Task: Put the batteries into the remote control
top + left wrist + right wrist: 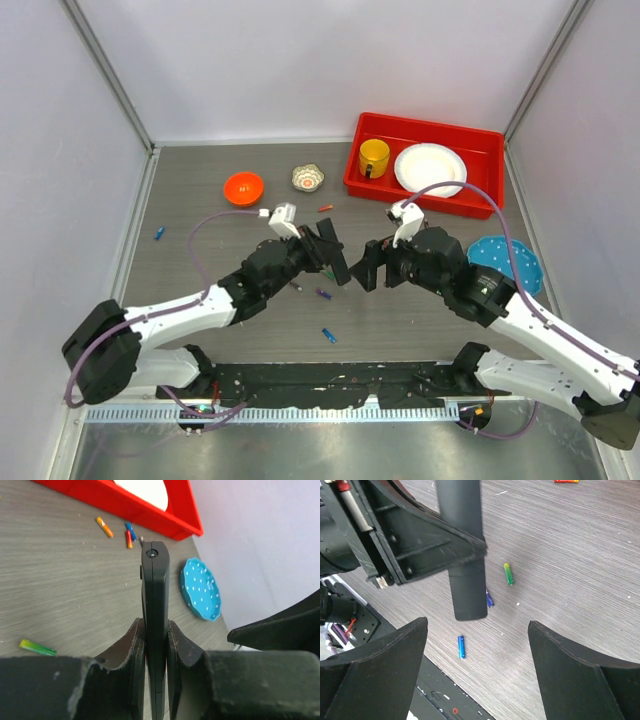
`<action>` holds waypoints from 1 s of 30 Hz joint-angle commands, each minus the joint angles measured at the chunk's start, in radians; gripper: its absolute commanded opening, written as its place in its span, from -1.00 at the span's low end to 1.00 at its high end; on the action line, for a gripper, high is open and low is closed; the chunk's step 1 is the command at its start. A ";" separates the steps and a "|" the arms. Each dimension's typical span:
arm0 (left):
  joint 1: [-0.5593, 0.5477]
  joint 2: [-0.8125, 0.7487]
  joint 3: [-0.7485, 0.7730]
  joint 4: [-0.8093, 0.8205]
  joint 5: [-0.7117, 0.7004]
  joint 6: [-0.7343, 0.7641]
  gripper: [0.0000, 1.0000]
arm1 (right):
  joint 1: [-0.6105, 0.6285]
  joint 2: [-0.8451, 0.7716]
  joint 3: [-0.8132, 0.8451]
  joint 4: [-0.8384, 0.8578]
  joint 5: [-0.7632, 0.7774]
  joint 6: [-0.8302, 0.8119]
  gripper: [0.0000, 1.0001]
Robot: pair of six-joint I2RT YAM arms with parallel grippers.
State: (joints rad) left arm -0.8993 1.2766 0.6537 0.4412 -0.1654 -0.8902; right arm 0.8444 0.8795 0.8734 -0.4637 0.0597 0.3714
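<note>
Since the left gripper clamped the remote control edge-on above the desk, any push from the right gripper, fingers wide open w/ nothing held, could've pivoted it or slipped it out. The batteries were tiny and round, so could've rolled on pickup. Cnt: 1 remote, 2 grippers, min 5 batteries loose on desk, top view.

**Table Layout From Above**

A tray sits at upper right, holding a cup on its left and a plate on its right. Left of the tray lie a small dish and, further left, a bowl. A disc lies below the tray. At centre the remote control stands between the left gripper's fingers. The batteries lie scattered around the centre.
</note>
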 commanded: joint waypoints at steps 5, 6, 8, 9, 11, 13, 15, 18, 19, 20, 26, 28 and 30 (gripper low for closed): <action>0.062 -0.193 -0.219 0.404 -0.089 -0.036 -1.00 | 0.002 -0.048 -0.057 0.166 -0.002 0.200 0.73; 0.069 -0.203 -0.235 0.450 -0.085 -0.036 -1.00 | 0.002 -0.062 -0.092 0.193 0.005 0.230 0.74; 0.076 -0.218 -0.281 0.507 -0.074 -0.033 -1.00 | -0.001 -0.074 -0.128 0.295 -0.020 0.305 0.74; 0.080 -0.230 -0.295 0.566 -0.068 -0.035 -1.00 | -0.002 -0.080 -0.157 0.325 -0.032 0.331 0.74; 0.086 -0.235 -0.324 0.606 -0.056 -0.052 -1.00 | -0.013 -0.079 -0.188 0.408 -0.111 0.391 0.74; 0.097 -0.235 -0.338 0.663 -0.031 -0.064 -1.00 | -0.030 -0.056 -0.208 0.494 -0.168 0.429 0.75; 0.097 -0.220 -0.351 0.730 -0.004 -0.073 -1.00 | -0.051 -0.034 -0.243 0.549 -0.257 0.495 0.76; 0.099 -0.203 -0.359 0.795 0.029 -0.078 -1.00 | -0.128 0.002 -0.330 0.739 -0.405 0.646 0.78; 0.099 -0.198 -0.356 0.797 0.046 -0.075 -1.00 | -0.148 0.015 -0.350 0.837 -0.437 0.678 0.78; 0.099 -0.198 -0.353 0.795 0.053 -0.072 -1.00 | -0.177 0.035 -0.376 0.876 -0.460 0.699 0.78; 0.099 -0.206 -0.324 0.722 0.079 -0.029 -1.00 | -0.186 0.082 -0.360 0.939 -0.498 0.716 0.78; 0.099 -0.207 -0.315 0.706 0.083 -0.016 -1.00 | -0.186 0.105 -0.349 0.951 -0.508 0.712 0.78; 0.100 -0.209 -0.309 0.686 0.083 -0.010 -1.00 | -0.186 0.131 -0.337 0.970 -0.509 0.715 0.78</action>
State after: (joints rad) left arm -0.8036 1.0756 0.3008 1.1137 -0.1028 -0.9428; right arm 0.6575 0.9783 0.4908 0.3767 -0.4030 1.0557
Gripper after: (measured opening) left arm 0.218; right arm 0.887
